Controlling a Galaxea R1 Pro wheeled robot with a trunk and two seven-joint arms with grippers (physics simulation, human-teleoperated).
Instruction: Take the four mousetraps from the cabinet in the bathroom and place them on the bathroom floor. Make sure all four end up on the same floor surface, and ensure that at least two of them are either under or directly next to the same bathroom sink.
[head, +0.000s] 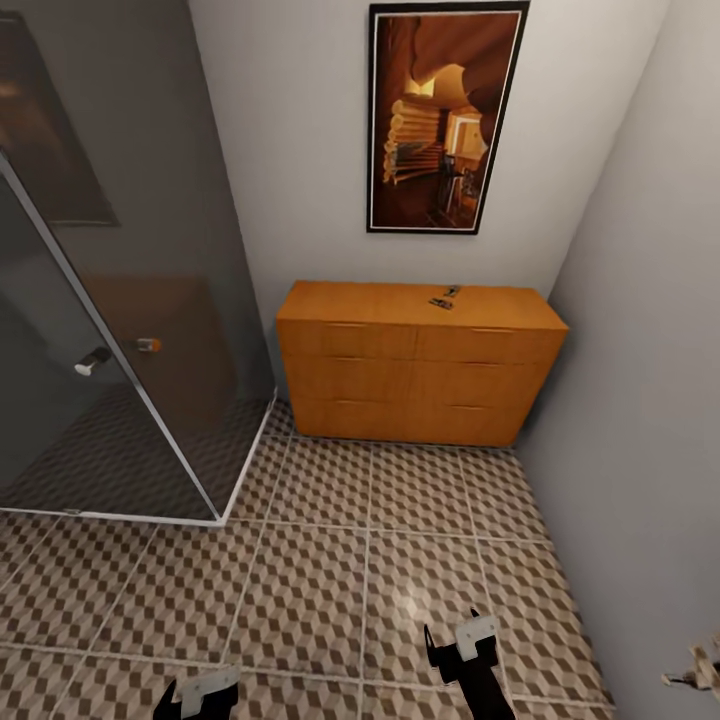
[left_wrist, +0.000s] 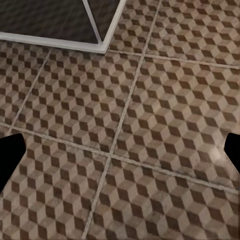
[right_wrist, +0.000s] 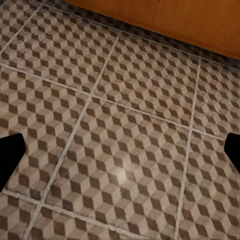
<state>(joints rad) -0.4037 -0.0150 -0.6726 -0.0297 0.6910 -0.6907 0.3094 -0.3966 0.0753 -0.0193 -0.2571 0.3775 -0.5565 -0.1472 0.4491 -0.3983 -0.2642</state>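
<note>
In the head view, a low orange-brown wooden cabinet (head: 420, 362) with flat drawer fronts is seen against the far white wall, and small dark-wired mousetraps (head: 445, 296) are made out on its top near the back edge; how many lie there cannot be told, and none is seen on the floor, so the task is judged barely begun, with carrying and placing left. The left gripper (head: 205, 692) and right gripper (head: 462, 640) are held low and apart, with nothing seen in either. In the left wrist view, cube-patterned brown, beige and cream floor tiles (left_wrist: 150, 140) and the white-framed shower corner (left_wrist: 102, 42) are shown, with dark fingertips spread wide. In the right wrist view, the same tiling and the cabinet's base are shown, fingertips likewise spread. A framed picture (head: 445, 115) hangs above.
</note>
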